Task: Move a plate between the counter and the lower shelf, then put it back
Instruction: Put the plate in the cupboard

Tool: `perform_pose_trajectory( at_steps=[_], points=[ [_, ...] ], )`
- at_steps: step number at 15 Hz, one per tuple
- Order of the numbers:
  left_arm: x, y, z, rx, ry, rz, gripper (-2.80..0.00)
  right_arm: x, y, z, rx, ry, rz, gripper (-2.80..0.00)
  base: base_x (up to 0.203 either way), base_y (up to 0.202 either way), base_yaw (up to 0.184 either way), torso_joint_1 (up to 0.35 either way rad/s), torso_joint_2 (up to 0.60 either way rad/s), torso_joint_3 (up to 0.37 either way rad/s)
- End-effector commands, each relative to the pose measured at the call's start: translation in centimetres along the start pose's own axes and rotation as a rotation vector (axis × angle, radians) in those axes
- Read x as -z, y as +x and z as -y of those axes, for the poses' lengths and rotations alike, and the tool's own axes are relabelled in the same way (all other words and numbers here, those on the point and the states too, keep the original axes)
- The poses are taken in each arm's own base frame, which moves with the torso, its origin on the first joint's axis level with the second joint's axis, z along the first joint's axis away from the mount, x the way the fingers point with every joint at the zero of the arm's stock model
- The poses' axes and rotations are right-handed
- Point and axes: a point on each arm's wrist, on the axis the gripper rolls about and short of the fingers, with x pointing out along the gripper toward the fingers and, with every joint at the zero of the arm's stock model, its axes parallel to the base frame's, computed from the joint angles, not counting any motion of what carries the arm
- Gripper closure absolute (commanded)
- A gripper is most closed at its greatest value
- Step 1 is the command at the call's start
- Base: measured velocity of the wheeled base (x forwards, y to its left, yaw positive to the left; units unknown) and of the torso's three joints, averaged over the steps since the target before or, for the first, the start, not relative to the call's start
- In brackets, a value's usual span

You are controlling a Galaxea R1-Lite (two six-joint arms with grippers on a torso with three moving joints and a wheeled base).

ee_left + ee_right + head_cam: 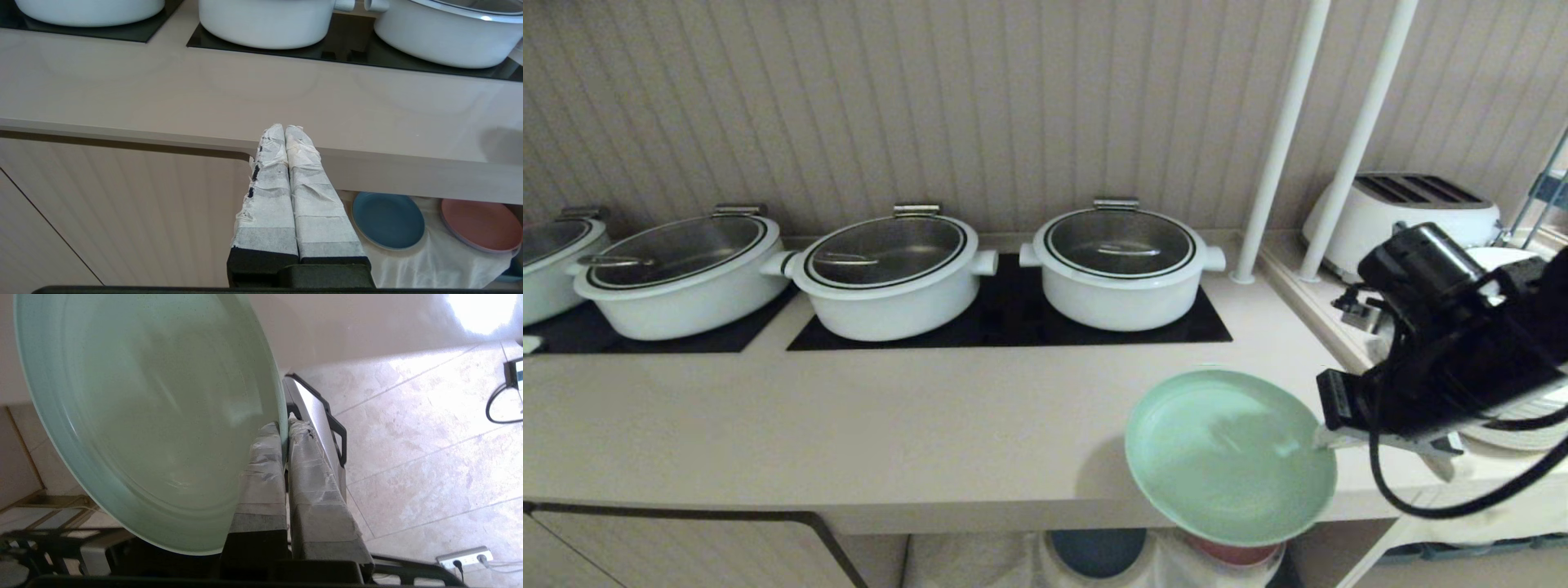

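Below, pink plate mostly hidden

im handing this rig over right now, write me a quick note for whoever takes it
Right gripper: shut on the rim of the mint-green plate, holding it in the air over the front edge of the counter.
Left gripper: shut, empty, parked in front of the counter edge, left of the shelf opening.
Lower shelf: dark blue plate and pink plate lie on its white cloth.
Done: the plate is gripped and off any surface.
Left: which leg of the move this is cannot be told; the plate has yet to be set down and released.
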Motion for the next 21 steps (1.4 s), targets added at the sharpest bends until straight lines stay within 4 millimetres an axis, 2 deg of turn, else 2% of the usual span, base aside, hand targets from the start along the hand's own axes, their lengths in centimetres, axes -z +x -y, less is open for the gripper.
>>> perform_pose_trajectory(
  at_steps=[1,9,17,21],
  points=[
    [0.0,0.0,0.0,-0.001,0.000,0.000,0.00,1.7,-1.6,0.8,-0.011,0.003,0.019,0.00,0.000,0.000,0.000,0.000,0.00,0.000],
    [0.0,0.0,0.0,-0.001,0.000,0.000,0.00,7.6,-3.5,4.5,0.002,0.044,0.025,0.00,0.000,0.000,0.000,0.000,0.00,0.000],
    [0.0,0.0,0.0,-0.001,0.000,0.000,0.00,11.6,-3.5,6.4,-0.004,0.085,0.036,0.00,0.000,0.000,0.000,0.000,0.00,0.000],
    [0.0,0.0,0.0,-0.001,-0.002,0.000,0.00,12.7,-3.4,6.9,-0.003,0.116,0.030,0.00,0.000,0.000,0.000,0.000,0.00,0.000]
  ],
)
